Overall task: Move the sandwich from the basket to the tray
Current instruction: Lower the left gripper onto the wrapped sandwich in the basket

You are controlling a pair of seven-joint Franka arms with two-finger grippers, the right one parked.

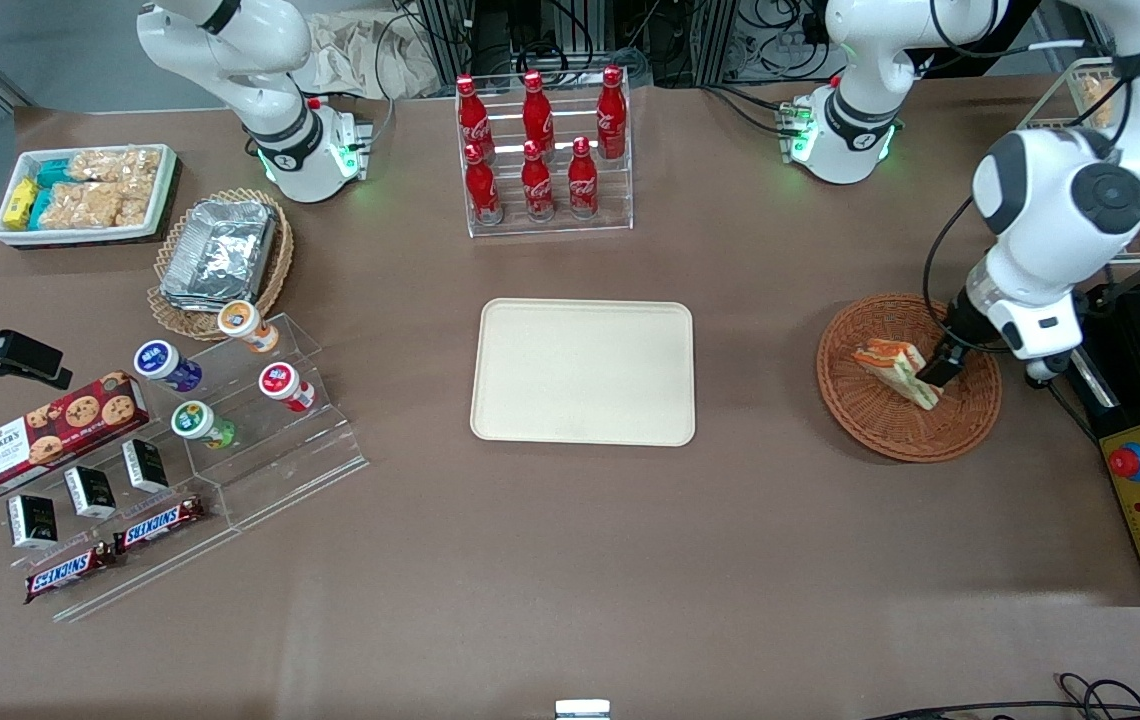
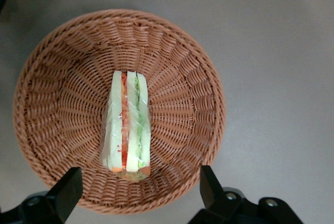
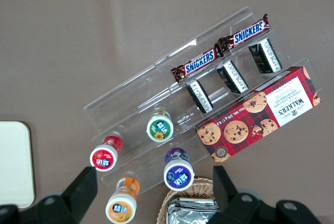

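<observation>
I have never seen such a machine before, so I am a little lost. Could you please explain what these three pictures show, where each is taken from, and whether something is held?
These are two white robot arms at a brown table. The front view looks at the whole table from above. The other two pictures come from cameras on the arms' wrists, looking down past the fingers.

The working arm's gripper hangs over a round wicker basket. Its fingers stand open, one on each side of a wrapped sandwich lying in the basket. Nothing is held yet.

A cream tray, with nothing on it, lies mid-table. Cola bottles stand farther from the camera. Toward the parked arm's end lie snack bars, a biscuit box and small pots on a clear stand.
</observation>
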